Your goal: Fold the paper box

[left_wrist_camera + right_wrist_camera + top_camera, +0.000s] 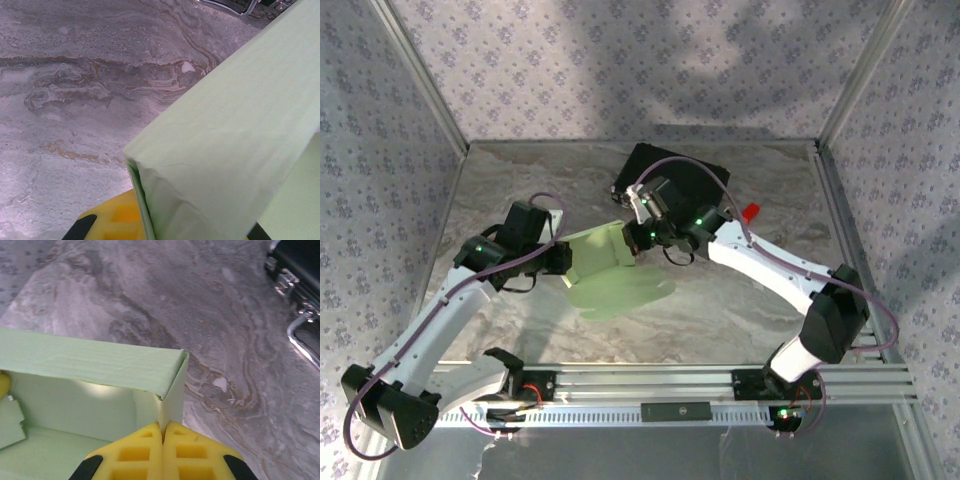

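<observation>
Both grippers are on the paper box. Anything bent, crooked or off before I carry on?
Nothing torn or spilled. The paper box shows light wrinkling in its wall near the corner that the left gripper pinches, seen from the left wrist. Its rounded flap is held up clear of the table, not yet folded.

I get soft, even overhead light in the top view. Broad grey shadows lie on the back wall [620, 70], and the tabletop [520, 310] has a dull sheen. At the left wrist the box [225, 150] looks close and soft-focused. At the right wrist I see a bright patch inside the box, blurred right fingers [135, 455] and a glinting latch [280, 277].
</observation>
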Robot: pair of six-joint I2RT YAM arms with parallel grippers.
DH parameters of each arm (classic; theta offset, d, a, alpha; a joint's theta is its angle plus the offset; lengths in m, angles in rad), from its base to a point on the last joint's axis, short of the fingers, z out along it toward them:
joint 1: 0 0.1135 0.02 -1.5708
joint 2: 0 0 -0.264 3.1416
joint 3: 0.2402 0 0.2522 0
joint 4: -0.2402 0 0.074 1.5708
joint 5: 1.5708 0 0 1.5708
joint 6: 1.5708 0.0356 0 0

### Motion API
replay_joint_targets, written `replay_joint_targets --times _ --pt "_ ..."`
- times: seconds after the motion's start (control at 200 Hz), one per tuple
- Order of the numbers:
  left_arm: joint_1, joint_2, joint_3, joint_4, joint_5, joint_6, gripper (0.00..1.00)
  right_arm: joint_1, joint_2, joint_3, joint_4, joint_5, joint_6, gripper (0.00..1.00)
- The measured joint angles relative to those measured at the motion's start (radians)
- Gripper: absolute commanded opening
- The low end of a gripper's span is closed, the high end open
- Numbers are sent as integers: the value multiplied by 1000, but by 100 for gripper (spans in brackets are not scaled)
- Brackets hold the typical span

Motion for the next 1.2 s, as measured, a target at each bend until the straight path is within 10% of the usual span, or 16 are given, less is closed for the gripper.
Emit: replay_joint_targets --times 0.43,1.199 --pt "0 0 0 4 6 0 0 102 7 32 -64 253 51 0" --pt "35 -15 -6 72 138 3 0 -190 -209 -281 242 -480 -14 26"
